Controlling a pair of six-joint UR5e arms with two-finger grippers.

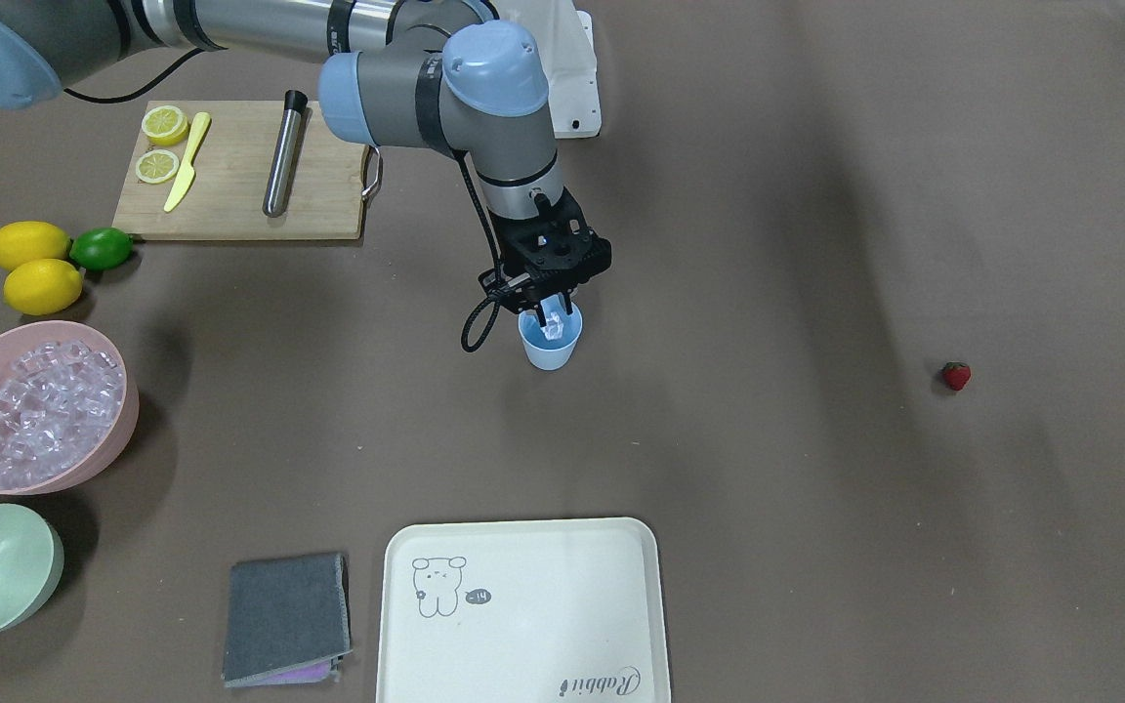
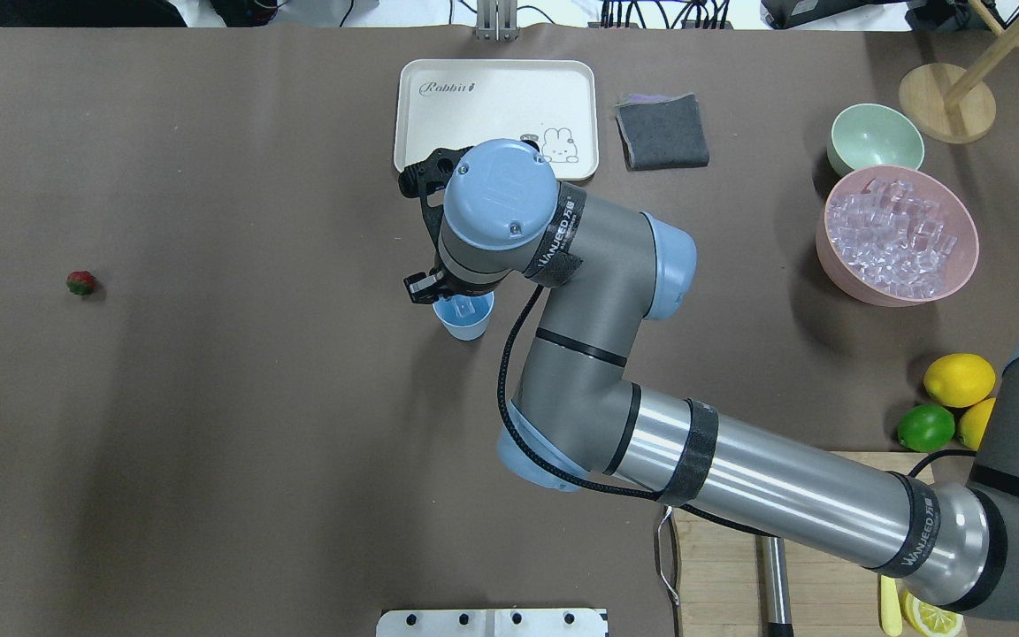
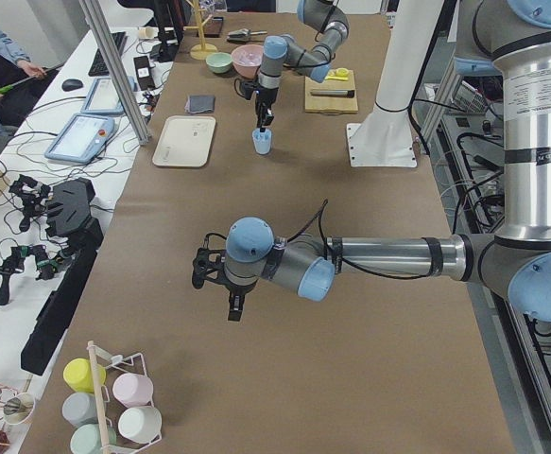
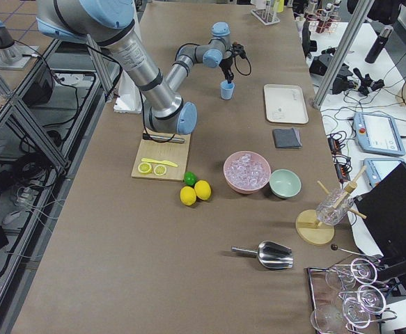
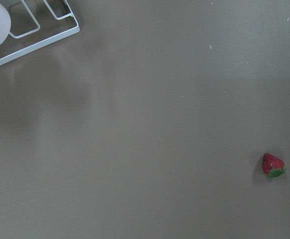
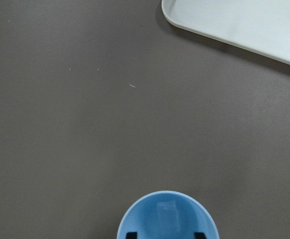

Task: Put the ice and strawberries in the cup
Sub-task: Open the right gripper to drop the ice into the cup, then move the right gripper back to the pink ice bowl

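The right tool (image 1: 550, 309) hangs over the cup (image 1: 551, 351), fingers apart, an ice cube (image 6: 167, 213) seemingly inside. The strawberry (image 2: 80, 283) lies far off on the tabletop (image 2: 297, 398), nearer the left tool (image 3: 234, 305), whose grip I cannot tell.

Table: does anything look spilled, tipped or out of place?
Nothing spilled; the cup stands upright. Only the strawberry looks stray, lying alone on the bare table, far from the cup.
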